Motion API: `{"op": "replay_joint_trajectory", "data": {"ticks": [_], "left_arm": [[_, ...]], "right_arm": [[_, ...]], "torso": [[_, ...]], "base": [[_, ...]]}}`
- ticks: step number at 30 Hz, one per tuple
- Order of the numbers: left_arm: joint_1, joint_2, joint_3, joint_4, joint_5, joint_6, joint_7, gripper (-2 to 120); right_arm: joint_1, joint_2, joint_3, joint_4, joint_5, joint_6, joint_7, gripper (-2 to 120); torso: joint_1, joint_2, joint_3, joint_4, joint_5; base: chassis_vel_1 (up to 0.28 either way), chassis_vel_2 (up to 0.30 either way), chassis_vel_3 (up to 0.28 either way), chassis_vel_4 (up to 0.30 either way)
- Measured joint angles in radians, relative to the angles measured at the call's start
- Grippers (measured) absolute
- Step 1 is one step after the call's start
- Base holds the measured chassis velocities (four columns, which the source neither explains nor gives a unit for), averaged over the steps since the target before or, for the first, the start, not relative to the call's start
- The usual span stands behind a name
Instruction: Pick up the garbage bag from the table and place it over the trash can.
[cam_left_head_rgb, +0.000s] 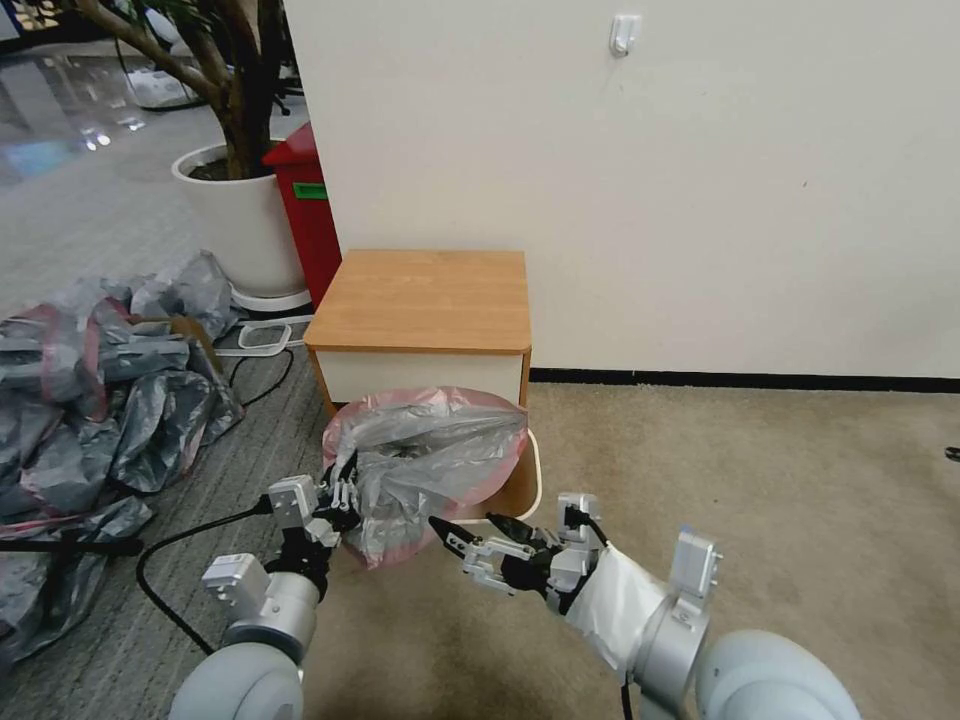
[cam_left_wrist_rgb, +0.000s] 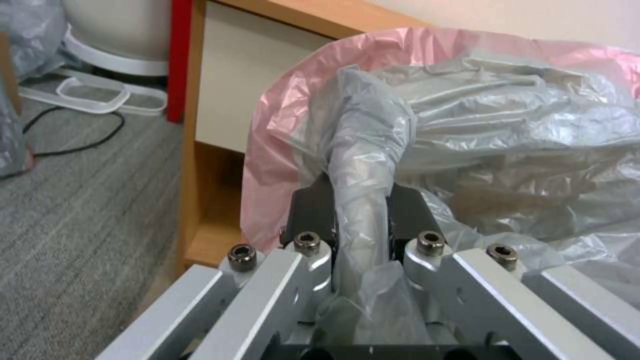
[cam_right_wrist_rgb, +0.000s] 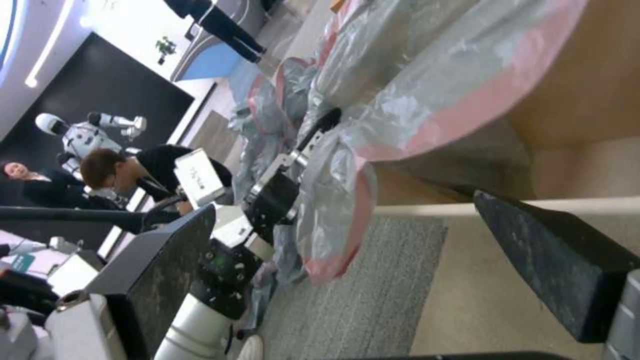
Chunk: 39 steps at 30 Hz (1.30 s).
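Draping the garbage bag (cam_left_head_rgb: 430, 450) over the trash can (cam_left_head_rgb: 532, 478) before the desk (cam_left_head_rgb: 420, 300), left gripper (cam_left_head_rgb: 345, 495) fingers (cam_left_wrist_rgb: 313, 210) pinching a fold, right gripper (cam_left_head_rgb: 470, 535) fingers (cam_right_wrist_rgb: 553, 260) spread empty, likely needing the loose near rim.

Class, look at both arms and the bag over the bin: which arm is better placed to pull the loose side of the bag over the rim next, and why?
Probably the right. The left gripper is shut on the garbage bag, holding one side. The right gripper has open jaws, holds nothing, and sits by the trash can rim.
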Motion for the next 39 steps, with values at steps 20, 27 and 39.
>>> {"op": "replay_joint_trajectory", "data": {"ticks": [20, 27, 39], "left_arm": [[0.021, -0.011, 0.015, -0.013, 0.042, -0.026, 0.062, 9], [0.021, -0.014, 0.017, -0.014, 0.043, -0.026, 0.062, 9], [0.02, -0.018, 0.022, -0.011, 0.036, -0.023, 0.062, 9]], "right_arm": [[0.019, 0.047, -0.027, -0.036, -0.007, 0.015, 0.038, 41], [0.018, 0.044, -0.025, -0.034, -0.006, 0.015, 0.037, 18], [0.015, 0.036, -0.02, -0.03, -0.006, 0.018, 0.033, 0]], "torso": [[0.0, 0.0, 0.0, 0.0, 0.0], [0.0, 0.0, 0.0, 0.0, 0.0], [0.0, 0.0, 0.0, 0.0, 0.0]], "base": [[0.0, 0.0, 0.0, 0.0], [0.0, 0.0, 0.0, 0.0], [0.0, 0.0, 0.0, 0.0]]}}
